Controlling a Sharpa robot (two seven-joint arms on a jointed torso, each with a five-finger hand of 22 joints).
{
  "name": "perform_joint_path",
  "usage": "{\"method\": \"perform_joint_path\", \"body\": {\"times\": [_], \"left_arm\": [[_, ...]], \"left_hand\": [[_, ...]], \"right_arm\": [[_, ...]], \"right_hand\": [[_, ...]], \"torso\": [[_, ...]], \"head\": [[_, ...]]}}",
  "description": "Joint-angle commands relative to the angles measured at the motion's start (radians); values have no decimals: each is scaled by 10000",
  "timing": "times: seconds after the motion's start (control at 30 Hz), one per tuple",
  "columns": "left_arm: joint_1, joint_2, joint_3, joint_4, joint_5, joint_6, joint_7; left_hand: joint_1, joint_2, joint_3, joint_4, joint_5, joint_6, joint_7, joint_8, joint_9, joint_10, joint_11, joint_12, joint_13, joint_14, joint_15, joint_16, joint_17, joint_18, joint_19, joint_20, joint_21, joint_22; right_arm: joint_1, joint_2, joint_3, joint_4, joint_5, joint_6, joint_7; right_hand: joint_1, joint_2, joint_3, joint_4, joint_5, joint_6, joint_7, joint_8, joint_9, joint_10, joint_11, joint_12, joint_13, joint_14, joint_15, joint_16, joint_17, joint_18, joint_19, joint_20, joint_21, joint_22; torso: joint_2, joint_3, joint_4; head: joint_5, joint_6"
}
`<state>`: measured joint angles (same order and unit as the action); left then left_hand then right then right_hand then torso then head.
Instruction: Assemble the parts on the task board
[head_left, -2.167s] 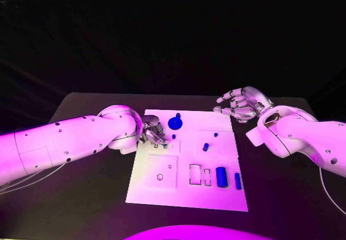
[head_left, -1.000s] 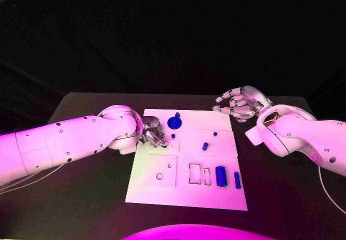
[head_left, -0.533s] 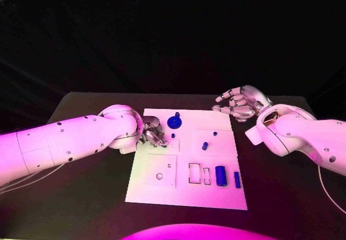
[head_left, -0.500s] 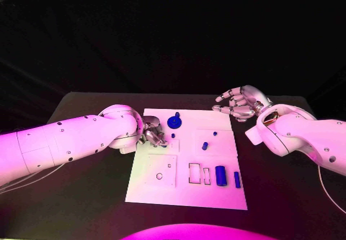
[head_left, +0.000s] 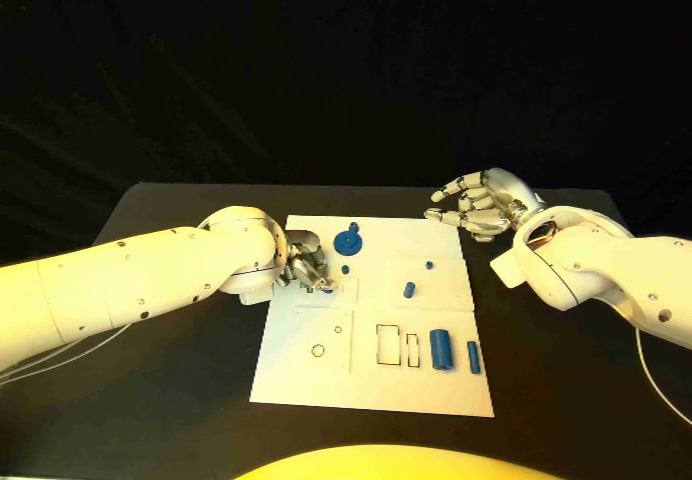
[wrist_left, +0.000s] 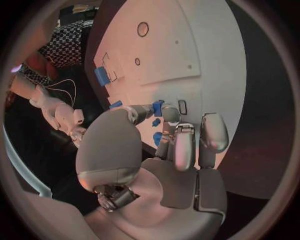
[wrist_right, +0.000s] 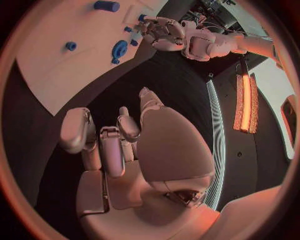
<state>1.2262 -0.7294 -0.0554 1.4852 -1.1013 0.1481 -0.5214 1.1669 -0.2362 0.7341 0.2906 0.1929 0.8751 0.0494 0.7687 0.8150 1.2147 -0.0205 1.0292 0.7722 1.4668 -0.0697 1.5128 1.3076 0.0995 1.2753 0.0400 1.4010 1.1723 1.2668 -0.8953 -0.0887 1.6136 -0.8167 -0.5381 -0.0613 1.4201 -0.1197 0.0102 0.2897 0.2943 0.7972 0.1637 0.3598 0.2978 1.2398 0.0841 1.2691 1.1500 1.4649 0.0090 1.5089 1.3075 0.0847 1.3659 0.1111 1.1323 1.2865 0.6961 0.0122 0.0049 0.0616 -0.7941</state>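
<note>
Left hand (head_left: 307, 268) of ours pinches a small blue part (wrist_left: 157, 107) over the flat white task board (head_left: 372, 385); right hand (head_left: 482, 206), loosely spread and empty, hovers at its two o'clock corner.

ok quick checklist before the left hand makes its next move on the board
1. Left hand at the task board's left edge: ok.
2. Small blue part at its fingertips: ok; firmly gripped: cannot tell.
3. Right hand off the board, over the black table, holding nothing: ok.
4. Blue round part beside the left hand, untouched: ok.
5. Two blue bars lying clear near the right edge: ok.
</note>
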Motion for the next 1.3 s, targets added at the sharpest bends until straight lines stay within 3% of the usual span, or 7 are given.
{"method": "perform_joint_path", "body": {"times": [0.03, 0.53, 0.73, 0.83, 1.0, 1.03, 1.3], "left_arm": [[-31, 77, -36, -15, -20, 245, 5], [-31, 138, -71, -61, -33, 14, 27], [-31, 134, -73, -71, -79, 36, 30], [-31, 116, -73, -81, -128, 53, 34], [-32, 83, -73, -99, -245, 99, 39], [-33, 75, -73, -99, -266, 106, 40], [-39, 23, -63, -81, -373, 60, 46]], "left_hand": [[-161, 36, 2188, -2250, 34, 117, -12, 35, 21, 115, -19, 93, 60, 732, -60, 45, 1513, -135, 102, 17, 47, 48], [-580, 278, 1942, -2106, -42, 371, -137, 24, 76, 432, -118, 273, 319, 775, -141, 128, 1683, -184, 286, -55, 123, 265], [-734, 274, 1746, -2025, -92, 411, -164, 5, 91, 473, -134, 281, 341, 781, -155, 140, 1710, -192, 310, -70, 124, 290], [-958, 200, 1327, -1865, -144, 470, -213, -35, 105, 520, -165, 312, 403, 791, -180, 158, 1753, -199, 340, -90, 119, 318], [-1290, 114, 81, -1312, -270, 686, -289, -100, 132, 556, -221, 375, 531, 811, -228, 190, 1831, -213, 398, -139, 98, 361], [-1383, 105, -375, -1058, -290, 733, -293, -119, 147, 553, -226, 383, 555, 817, -228, 200, 1857, -214, 402, -146, 84, 357], [-1373, 79, -1123, -623, -293, 781, -291, -165, 172, 551, -227, 390, 587, 827, -235, 214, 1894, -218, 431, -158, 75, 383]], "right_arm": [[-7, -5, 3, 15, -12, 40, 45], [-8, 0, 3, 1, -11, 37, 61], [-11, -1, 3, -6, -9, 43, 62], [-13, -4, 3, -10, -16, 46, 64], [-16, -9, 2, -13, -38, 46, 67], [-17, -10, 2, -13, -40, 47, 67], [-23, -13, 2, -16, -46, 45, 73]], "right_hand": [[-79, 0, 63, 16, 60, 63, -3, 34, -16, 7, -44, -10, -8, 687, -36, -49, 1079, 113, -79, -7, -31, -7], [-79, 0, 63, 16, 60, 63, -3, 34, -16, 7, -44, -10, -8, 687, -36, -49, 1079, 113, -79, -7, -31, -7], [-89, -9, 66, 15, 72, 50, -2, 25, -24, -4, -44, -19, -22, 683, -37, -59, 1061, 120, -94, -10, -68, -26], [-89, -9, 66, 15, 72, 50, -2, 25, -24, -4, -44, -19, -22, 683, -37, -59, 1061, 120, -94, -10, -68, -26], [-96, -10, 66, 17, 74, 50, -2, 24, -25, -4, -43, -19, -23, 682, -37, -62, 1054, 121, -96, -10, -76, -30], [-104, -12, 65, 19, 74, 50, -2, 24, -26, -5, -43, -19, -24, 679, -37, -68, 1043, 122, -99, -10, -82, -33], [-105, -16, 65, 17, 75, 50, -2, 24, -27, -20, -43, -33, -44, 673, -37, -80, 1016, 130, -117, -10, -121, -57]], "torso": [[2, 1, 15], [-6, -4, 12], [-9, -7, 13], [-9, -6, 13], [-7, -4, 14], [-7, -5, 11], [-9, -10, 8]], "head": [[-17, -6], [-35, -31], [-31, -40], [-33, -41], [-32, -35], [-36, -31], [-40, -30]]}}
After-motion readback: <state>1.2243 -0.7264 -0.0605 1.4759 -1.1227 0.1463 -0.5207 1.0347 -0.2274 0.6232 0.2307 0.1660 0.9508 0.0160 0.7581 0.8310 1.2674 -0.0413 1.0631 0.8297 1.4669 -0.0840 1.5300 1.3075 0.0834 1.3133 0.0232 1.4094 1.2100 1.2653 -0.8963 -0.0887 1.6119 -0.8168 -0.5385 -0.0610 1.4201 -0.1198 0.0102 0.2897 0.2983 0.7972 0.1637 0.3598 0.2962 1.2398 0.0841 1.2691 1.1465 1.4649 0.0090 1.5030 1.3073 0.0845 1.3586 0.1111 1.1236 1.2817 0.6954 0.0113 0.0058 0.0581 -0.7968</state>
